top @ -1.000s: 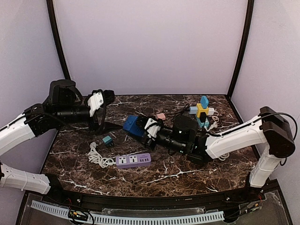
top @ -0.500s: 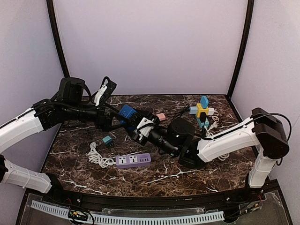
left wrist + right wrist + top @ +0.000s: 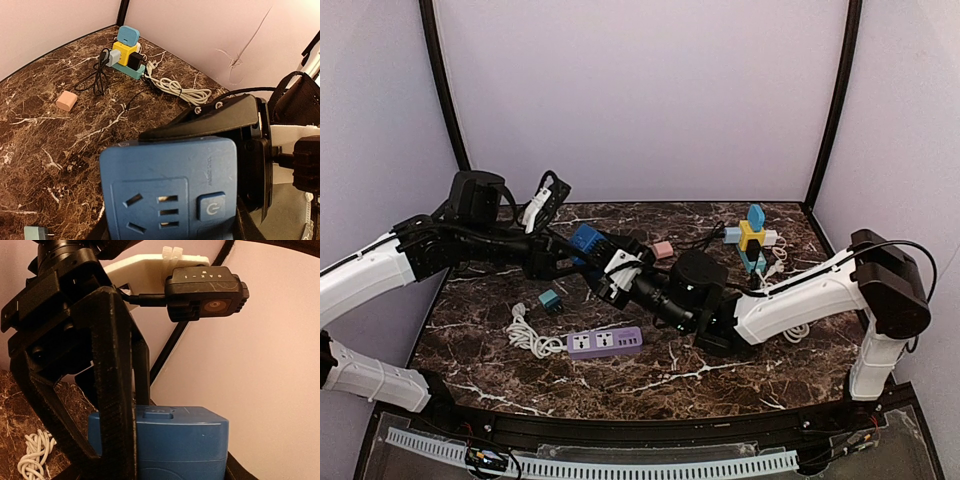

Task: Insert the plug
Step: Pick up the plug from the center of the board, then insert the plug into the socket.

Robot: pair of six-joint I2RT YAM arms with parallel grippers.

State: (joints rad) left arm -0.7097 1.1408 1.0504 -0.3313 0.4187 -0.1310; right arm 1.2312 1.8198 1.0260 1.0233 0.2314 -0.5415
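Up off surface (image 3: 720, 375): right fingers (image 3: 215, 117) clamped on blue socket cube (image 3: 586, 241); left fingers (image 3: 115, 365) straddling same cube, close in, cannot tell if gripping

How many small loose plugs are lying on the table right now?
2: a teal plug left of centre, just behind the purple power strip, and a pink plug farther back. The arms may hide others.

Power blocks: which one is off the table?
The blue cube, up in mid-air; the purple strip and the yellow cluster rest on the marble table.
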